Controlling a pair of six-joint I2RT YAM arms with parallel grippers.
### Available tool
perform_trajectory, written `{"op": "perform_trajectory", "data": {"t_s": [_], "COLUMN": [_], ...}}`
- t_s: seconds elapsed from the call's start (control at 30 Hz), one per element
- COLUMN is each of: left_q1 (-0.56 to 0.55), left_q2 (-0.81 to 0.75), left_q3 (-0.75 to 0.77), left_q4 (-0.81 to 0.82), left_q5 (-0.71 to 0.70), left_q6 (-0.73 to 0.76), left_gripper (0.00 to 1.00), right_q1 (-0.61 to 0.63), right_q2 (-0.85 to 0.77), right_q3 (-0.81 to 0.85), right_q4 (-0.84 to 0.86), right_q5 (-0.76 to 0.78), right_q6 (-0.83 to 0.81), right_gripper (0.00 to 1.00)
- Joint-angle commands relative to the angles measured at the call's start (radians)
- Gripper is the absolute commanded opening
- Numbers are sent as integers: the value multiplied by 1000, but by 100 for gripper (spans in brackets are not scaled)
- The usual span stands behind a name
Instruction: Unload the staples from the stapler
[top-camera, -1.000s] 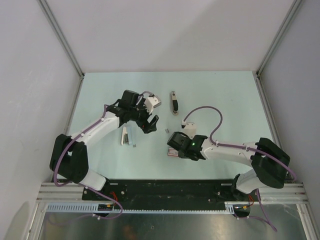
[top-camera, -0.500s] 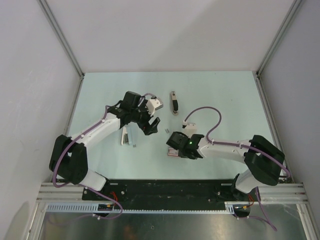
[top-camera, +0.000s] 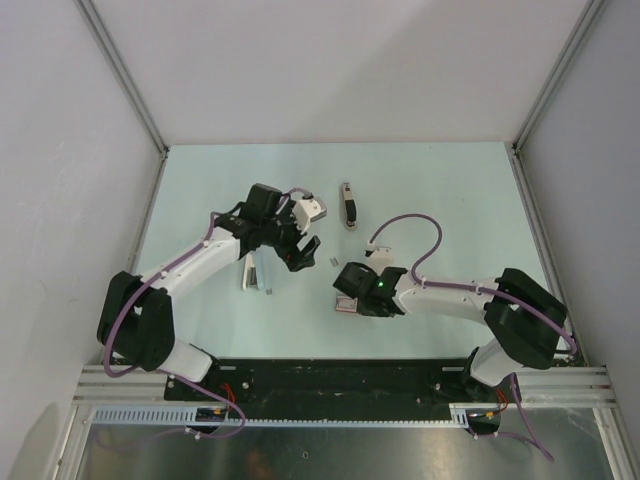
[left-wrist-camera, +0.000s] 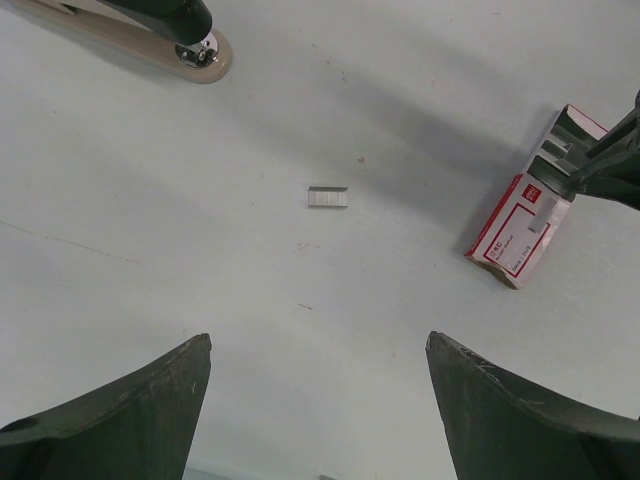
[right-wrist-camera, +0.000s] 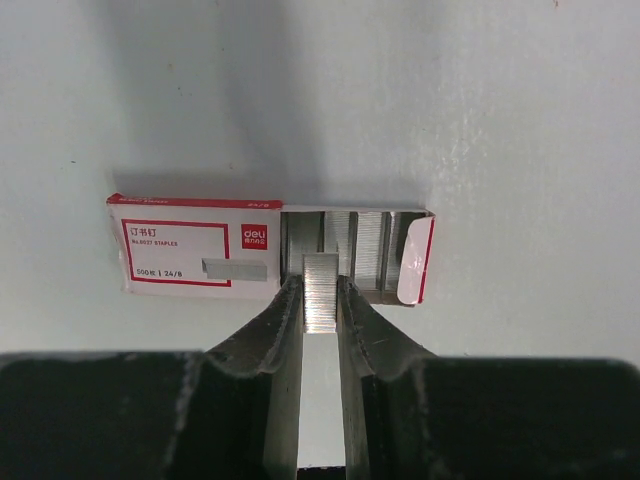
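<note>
**Table** (top-camera: 450, 190): pale green surface on which all the items below are laid.

**Left gripper** (top-camera: 303, 250): held above the table, left of centre. The fingers (left-wrist-camera: 120, 420) are spread wide and nothing is held between them.

**Right gripper** (right-wrist-camera: 321, 285): lowered at near centre, over the box. The fingers are closed tight on a staple block.

**Stapler** (top-camera: 347, 205): beige and black with a silvery strip. It is laid lengthwise, near to far, at far centre, well apart from both grippers.

**White bar** (top-camera: 252, 272): laid just near-left of the left gripper. What it is cannot be told.

**Box** (right-wrist-camera: 190, 255): pink-and-white, labelled, with one end open and rows of staples seen inside.

**Staple block** (right-wrist-camera: 321, 270): pinched at the box's open end.

**Staples** (left-wrist-camera: 328, 197): short grey strip, laid flat between the two grippers, to the near side of the stapler, and touched by nothing.
</note>
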Motion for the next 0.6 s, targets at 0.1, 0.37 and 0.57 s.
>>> {"op": "perform_trajectory", "data": {"t_s": [0.1,0.37,0.57], "left_q1": [-14,-16,-18], "left_q2": [-47,-52,-54], "left_q3": [-10,-9,-11], "left_q4": [11,10,10], "left_q5": [2,0,-1], "left_q6": [35,35,36], "left_gripper": [92,93,93], "right_q1": [-4,-15,-24], "right_q2": [14,22,25], "right_q3": [28,28,28], "right_q4": [-8,8,11], "right_q5": [8,-8,-18], "right_q6": [39,18,12], "right_gripper": [21,26,30]}}
